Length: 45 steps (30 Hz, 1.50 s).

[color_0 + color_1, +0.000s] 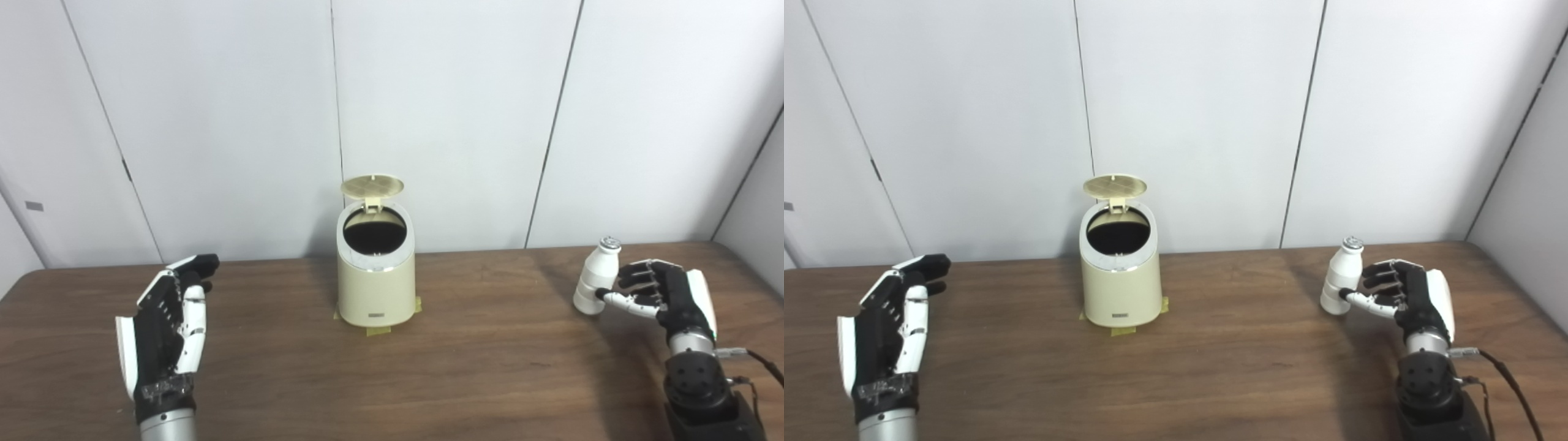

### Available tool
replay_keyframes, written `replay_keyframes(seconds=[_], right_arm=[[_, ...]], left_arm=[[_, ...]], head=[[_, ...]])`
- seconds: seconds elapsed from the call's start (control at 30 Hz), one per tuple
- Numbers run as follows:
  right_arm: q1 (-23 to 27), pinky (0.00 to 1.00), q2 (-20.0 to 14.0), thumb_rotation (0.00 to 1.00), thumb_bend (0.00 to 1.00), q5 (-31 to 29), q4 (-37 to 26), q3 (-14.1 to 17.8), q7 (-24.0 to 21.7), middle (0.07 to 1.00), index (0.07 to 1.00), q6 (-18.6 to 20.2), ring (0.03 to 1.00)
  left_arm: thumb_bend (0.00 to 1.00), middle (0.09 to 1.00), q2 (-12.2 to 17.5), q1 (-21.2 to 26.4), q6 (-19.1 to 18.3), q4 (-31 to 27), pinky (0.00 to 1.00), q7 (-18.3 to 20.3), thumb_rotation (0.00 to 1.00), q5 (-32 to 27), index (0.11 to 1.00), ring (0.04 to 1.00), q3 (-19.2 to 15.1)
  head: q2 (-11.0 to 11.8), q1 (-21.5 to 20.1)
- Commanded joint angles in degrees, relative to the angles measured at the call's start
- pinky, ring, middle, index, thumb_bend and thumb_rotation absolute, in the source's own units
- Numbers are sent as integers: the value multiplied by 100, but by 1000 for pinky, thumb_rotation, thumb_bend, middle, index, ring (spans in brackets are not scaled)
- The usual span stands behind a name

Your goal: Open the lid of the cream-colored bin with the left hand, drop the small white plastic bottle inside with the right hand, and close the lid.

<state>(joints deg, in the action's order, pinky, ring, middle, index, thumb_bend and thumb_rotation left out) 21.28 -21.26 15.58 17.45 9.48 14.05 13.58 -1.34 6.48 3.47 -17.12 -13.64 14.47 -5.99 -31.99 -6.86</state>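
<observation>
Left eye view shows a small dark label point(376, 316) low on the front of the cream-colored round plastic bin point(375, 288); its writing is too small for me to read. The bin stands on the brown wooden table point(478, 361) with its round lid point(372, 185) tipped up at the back and its dark mouth open; I cannot make out what lies inside. Yellowish tape tabs point(378, 331) show at its base. My right hand point(664, 294) is beside the small white plastic bottle point(596, 278), upright, thumb tip at its lower body, well to the right of the bin. My left hand point(165, 321) is partly closed, fingers together, holding nothing, well left of the bin.
</observation>
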Motion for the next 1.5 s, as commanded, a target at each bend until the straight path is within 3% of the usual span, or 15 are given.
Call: replay_keyframes(seconds=[0.0,0.1,0.17,0.23,0.3,0.4,0.93,1.17,1.47], right_arm=[[242,380,-148,0,519,42,-124,40,84,513,475,-124,444],[261,415,-146,0,518,66,-163,15,32,519,463,60,468],[269,468,-179,0,522,77,-244,-45,-121,537,462,309,539],[272,535,-263,108,523,139,-315,-170,-312,624,484,530,607],[275,532,-323,127,833,139,-363,-247,-464,658,619,639,618],[302,512,-369,165,923,99,-378,-292,-635,676,687,744,611],[463,541,-288,187,958,41,-224,-257,-619,683,704,634,629],[564,552,-338,223,960,147,-107,-417,-627,691,703,541,644],[763,569,-261,179,926,165,22,-496,-550,700,717,488,653]], left_arm=[[204,678,1,230,156,-150,677,-49,681,94,656,714,13],[208,678,4,232,172,-144,682,-46,684,83,656,716,15],[207,678,12,234,192,-136,683,-49,687,95,657,715,16],[206,679,7,237,187,-144,682,-51,690,99,657,715,18],[205,677,8,239,190,-144,678,-55,689,103,656,713,16],[207,679,15,241,192,-141,680,-45,690,86,657,715,16],[208,681,1,246,189,-137,693,-40,685,90,659,718,32],[201,678,-2,251,179,-144,679,-63,672,121,656,714,20],[203,680,-20,244,136,-183,685,-56,666,92,658,718,10]], head=[[-8,-5],[-5,-7],[-3,-6],[-3,-6],[-3,-6],[-3,-6],[-5,-1],[-6,1],[-28,11]])
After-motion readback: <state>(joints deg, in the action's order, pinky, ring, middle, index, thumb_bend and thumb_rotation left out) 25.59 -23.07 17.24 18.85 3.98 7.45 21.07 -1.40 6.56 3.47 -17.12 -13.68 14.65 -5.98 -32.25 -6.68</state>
